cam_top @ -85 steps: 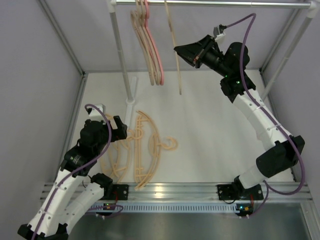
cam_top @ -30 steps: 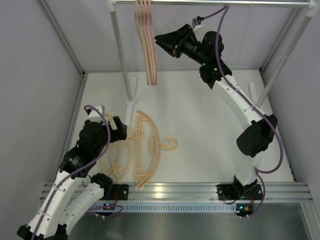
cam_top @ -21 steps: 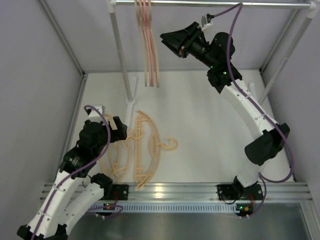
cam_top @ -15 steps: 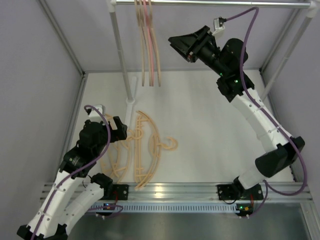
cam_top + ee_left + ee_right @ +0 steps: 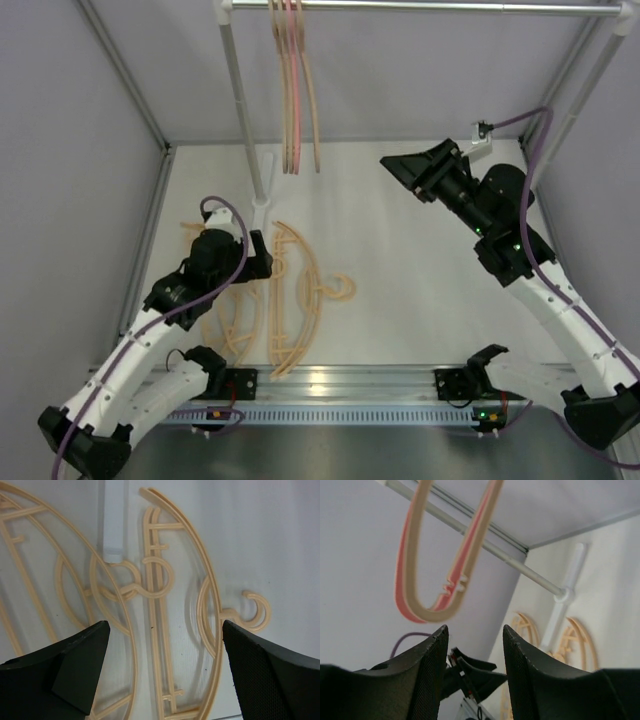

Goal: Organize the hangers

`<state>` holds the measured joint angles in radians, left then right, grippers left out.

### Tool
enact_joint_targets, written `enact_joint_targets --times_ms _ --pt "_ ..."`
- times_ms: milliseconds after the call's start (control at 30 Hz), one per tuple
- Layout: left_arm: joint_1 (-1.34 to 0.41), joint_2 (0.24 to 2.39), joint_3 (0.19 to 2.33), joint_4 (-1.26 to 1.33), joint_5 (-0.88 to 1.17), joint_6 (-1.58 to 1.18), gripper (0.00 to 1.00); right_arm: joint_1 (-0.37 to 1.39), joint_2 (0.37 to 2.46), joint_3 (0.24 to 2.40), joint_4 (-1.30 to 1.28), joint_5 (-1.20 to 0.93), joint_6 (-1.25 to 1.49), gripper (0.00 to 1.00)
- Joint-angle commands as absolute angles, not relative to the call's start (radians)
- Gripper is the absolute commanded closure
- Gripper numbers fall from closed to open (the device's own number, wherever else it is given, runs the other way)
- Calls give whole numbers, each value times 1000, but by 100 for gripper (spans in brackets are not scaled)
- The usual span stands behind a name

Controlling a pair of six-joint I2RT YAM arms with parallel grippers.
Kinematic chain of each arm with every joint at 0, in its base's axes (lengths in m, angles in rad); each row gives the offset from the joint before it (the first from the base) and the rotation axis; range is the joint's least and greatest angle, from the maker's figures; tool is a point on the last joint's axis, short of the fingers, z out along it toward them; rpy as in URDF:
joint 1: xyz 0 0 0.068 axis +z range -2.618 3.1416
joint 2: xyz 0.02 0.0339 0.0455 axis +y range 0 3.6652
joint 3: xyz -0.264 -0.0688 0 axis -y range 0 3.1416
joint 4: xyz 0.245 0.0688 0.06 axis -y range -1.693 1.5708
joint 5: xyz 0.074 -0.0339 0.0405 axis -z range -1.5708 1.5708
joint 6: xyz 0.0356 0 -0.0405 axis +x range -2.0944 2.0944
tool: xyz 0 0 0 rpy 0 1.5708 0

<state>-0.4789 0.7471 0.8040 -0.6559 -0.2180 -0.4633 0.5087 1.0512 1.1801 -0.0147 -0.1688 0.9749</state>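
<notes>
Hung hangers point(image 5: 293, 90): beige and one pink, bunched at the left end of the rail point(image 5: 450, 8), apparently sorted.
Loose hangers point(image 5: 285, 300): peach-tan, overlapping flat on the table point(image 5: 430, 270), near left, not yet hung.
Left gripper point(image 5: 165, 630): angled down over them, fingers spread, empty, seemingly lining up a pick.
Right gripper point(image 5: 475, 630): raised at right, released, empty, facing the rail.

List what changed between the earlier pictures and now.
The lone beige hanger slid left along the rail to join the hanging bunch. The right pincer followed it, then drew back down and right, open and empty. The left pincer moved right over the hangers on the table, open. Those hangers stayed put.
</notes>
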Motion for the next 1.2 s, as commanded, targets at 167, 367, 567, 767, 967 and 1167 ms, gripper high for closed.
enact_joint_targets --times_ms 167,367,567,767,967,1167 --pt "-885 850 739 -641 -529 -751 3 522 868 988 -150 -72 868 54" --pt "-1201 986 686 -653 -701 -952 7 522 793 893 -179 -67 847 54" --pt "-1310 1178 713 -650 -764 -989 17 523 746 815 -183 -66 845 54" --pt "-1315 1238 723 -647 -764 -1011 39 522 718 776 -190 -66 850 55" --pt "-1315 1259 701 -588 -724 -962 48 522 701 758 -202 -66 851 55" --pt "-1315 1307 677 -491 -652 -925 48 522 683 749 -222 -54 851 56"
